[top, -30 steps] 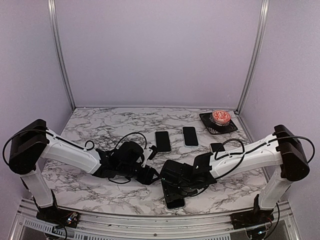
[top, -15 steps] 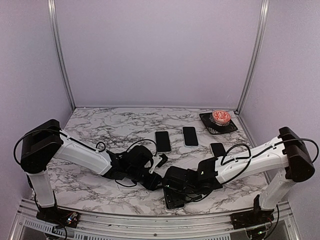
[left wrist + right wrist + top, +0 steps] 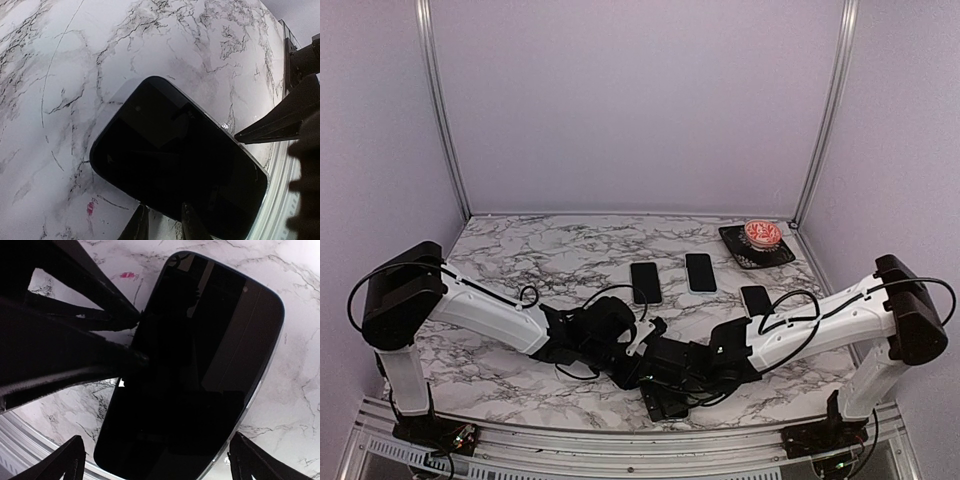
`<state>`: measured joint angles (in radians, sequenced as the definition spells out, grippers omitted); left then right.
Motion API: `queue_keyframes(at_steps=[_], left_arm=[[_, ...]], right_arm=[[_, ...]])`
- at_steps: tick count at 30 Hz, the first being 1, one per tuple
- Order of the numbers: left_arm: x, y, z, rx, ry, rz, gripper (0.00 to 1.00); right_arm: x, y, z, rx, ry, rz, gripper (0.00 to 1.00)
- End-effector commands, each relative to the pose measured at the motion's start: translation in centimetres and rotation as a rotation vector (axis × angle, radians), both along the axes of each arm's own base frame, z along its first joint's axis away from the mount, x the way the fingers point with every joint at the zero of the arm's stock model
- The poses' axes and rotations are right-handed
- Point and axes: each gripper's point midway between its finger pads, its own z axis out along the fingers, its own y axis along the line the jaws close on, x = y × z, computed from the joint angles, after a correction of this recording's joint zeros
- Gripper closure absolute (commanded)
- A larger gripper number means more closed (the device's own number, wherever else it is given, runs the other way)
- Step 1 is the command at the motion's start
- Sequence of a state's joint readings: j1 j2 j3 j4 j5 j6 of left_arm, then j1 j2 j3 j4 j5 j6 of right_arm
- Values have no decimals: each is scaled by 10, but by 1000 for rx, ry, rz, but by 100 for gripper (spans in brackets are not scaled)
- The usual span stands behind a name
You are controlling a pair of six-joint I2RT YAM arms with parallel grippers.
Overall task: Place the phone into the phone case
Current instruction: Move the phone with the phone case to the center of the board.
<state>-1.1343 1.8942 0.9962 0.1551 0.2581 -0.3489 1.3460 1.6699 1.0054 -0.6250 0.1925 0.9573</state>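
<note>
A black phone [image 3: 666, 404] lies face up near the table's front edge, large in the left wrist view [image 3: 175, 165] and the right wrist view [image 3: 200, 365]. My left gripper [image 3: 642, 352] [image 3: 164, 221] is low at the phone's long side. Its fingertips [image 3: 140, 226] stand a narrow gap apart, one overlapping the phone's rim, with only marble between them. My right gripper [image 3: 672, 378] [image 3: 157, 447] is open wide above the phone, a finger [image 3: 70, 460] on each side of it. I cannot tell which dark object is the phone case.
Two dark phone-sized slabs [image 3: 645, 283] [image 3: 700, 272] lie side by side mid-table, and a smaller black item [image 3: 754, 298] lies to their right. A black tray with a red-and-white object [image 3: 761, 236] is at the back right. The table's metal front edge [image 3: 620, 440] runs just beyond the phone.
My left arm has reached right and forward to the phone's side, its jaws narrowing. My right gripper has opened wider and stayed low over the phone.
</note>
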Motion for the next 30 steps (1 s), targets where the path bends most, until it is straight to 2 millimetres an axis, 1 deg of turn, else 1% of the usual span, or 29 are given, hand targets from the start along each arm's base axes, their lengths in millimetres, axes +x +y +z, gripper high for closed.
queue_keyframes(at_steps=[1,4,6,7,8,11,13,14,16,18,21,25,28,30], left_arm=[[-25,31,-46,187,54,-60,80],[-28,30,-54,196,79,-65,81],[-29,26,-49,177,85,-76,83],[-29,22,-42,151,83,-75,83],[-24,18,-30,110,74,-63,82],[1,11,11,-15,42,12,71],[22,15,31,-43,5,70,63],[30,18,41,-61,-6,98,56],[46,24,55,-87,-14,149,47],[59,32,67,-98,-31,199,45],[71,43,74,-92,-60,240,42],[79,51,72,-54,-88,261,42],[80,52,73,-55,-91,266,42],[81,52,74,-55,-98,263,42]], right_arm=[[3,2,-1,6,-15,-55,2],[3,-7,-9,-8,-1,-119,1],[4,-9,-12,-9,-9,-145,1],[6,-11,-13,-17,-15,-156,1],[7,-14,-14,-36,-22,-170,1],[12,-24,-16,-112,-50,-197,1],[12,-25,-19,-130,-49,-197,1],[12,-24,-20,-129,-50,-195,1],[12,-22,-22,-133,-46,-192,1],[12,-24,-23,-151,-46,-198,1],[12,-23,-25,-151,-45,-195,2],[14,-22,-26,-188,-46,-174,7],[14,-29,-25,-257,-50,-140,8],[12,-40,-22,-317,-45,-99,4]])
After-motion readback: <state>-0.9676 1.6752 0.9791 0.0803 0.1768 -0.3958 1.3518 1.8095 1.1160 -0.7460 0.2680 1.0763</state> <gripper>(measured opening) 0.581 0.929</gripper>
